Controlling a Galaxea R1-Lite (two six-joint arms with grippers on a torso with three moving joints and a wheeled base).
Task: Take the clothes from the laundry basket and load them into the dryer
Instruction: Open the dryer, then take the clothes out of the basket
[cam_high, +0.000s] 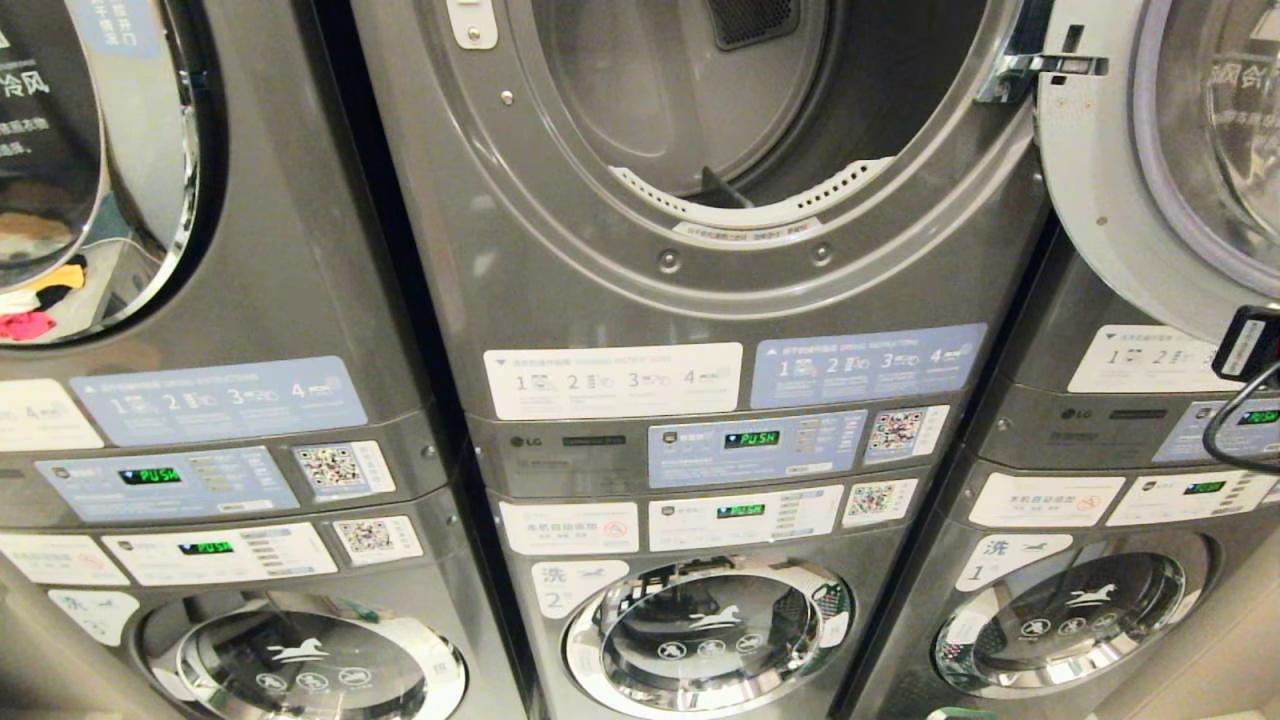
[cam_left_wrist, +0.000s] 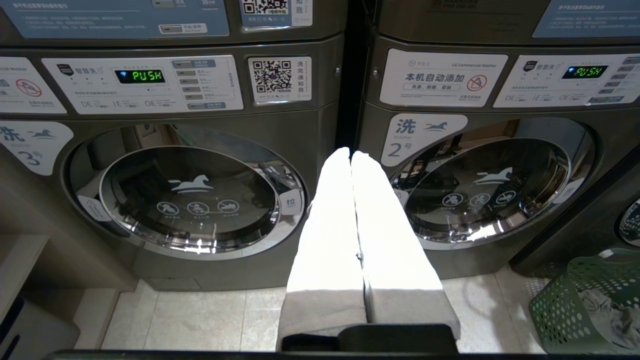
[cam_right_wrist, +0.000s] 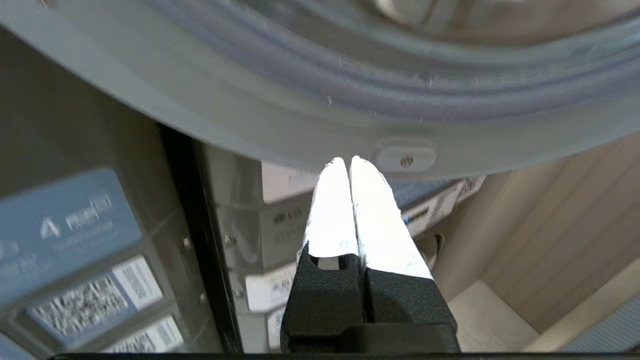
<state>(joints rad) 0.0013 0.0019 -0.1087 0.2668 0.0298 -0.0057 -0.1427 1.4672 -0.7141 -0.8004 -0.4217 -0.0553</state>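
1. Right up against the lens, the right gripper (cam_right_wrist: 348, 161) had its two white fingers pressed flat together, closed on nothing.
2. Its tips pointed up at the grey rim of the open dryer door (cam_right_wrist: 320, 125), just under a small oval tab with a screw (cam_right_wrist: 405, 160); whether they touched the rim could not be told.
3. Left gripper (cam_left_wrist: 351, 152) was closed too, fingers side by side and empty, held low and level in front of the gap between two washers, number 3 (cam_left_wrist: 190, 200) and number 2 (cam_left_wrist: 487, 192).
4. Off to that gripper's side, on the pale tiled floor (cam_left_wrist: 200, 320), stood the green laundry basket (cam_left_wrist: 560, 310), with grey clothes (cam_left_wrist: 607, 312) bunched inside it.
5. From the head view, the middle dryer (cam_high: 720, 130) stood open above its washer, the drum looking dark and bare as far as one could see into it.
6. Its door (cam_high: 1130, 200) hung swung out to the right, hinge (cam_high: 1040, 65) showing at the top.
7. Green "PUSH" lettering glowed on the control panel (cam_high: 752, 439) beneath the opening.
8. At the right edge of that view, a black part with a cable (cam_high: 1245, 345) poked in front of the door; neither gripper's fingers showed there.
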